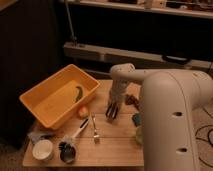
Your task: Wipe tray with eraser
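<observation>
The yellow-orange tray (37,102) stands on the left part of the wooden table, with a small dark green curved thing (78,93) inside it. My gripper (113,112) points down at the table's middle, just right of the tray's near corner, low over the wood. A dark reddish-brown bumpy cluster, like a bunch of grapes, lies just right of the gripper, partly hidden by my arm. I cannot tell whether the gripper holds anything.
A small orange ball (83,112) lies by the tray's corner. A fork-like tool (94,128), a white-handled black brush (70,142) and a white cup (43,149) sit in front. A teal sponge (136,119) is by my arm. Dark shelving stands behind.
</observation>
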Robot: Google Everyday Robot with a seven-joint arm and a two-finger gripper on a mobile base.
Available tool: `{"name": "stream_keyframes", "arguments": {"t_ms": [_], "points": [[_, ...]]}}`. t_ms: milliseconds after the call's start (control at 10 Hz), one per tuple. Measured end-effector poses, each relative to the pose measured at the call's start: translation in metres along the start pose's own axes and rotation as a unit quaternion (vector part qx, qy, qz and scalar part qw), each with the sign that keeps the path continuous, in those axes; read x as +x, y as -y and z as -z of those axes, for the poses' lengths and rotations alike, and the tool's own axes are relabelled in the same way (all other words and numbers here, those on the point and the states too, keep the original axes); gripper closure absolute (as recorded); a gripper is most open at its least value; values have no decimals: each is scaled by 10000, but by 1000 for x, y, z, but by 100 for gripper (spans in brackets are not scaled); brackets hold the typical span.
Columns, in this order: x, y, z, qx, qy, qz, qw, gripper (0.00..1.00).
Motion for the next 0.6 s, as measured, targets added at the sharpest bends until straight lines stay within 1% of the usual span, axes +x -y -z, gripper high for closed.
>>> {"name": "stream_keyframes", "arguments": {"t_ms": [100,400,500,600], "points": [[1,-2,15,-24,20,32,10000,100],[5,-25,80,-74,136,358,9992,100],[5,-40,99,-63,196,510,9985,100],[3,-61,115,-49,269,679,9973,100]]}}
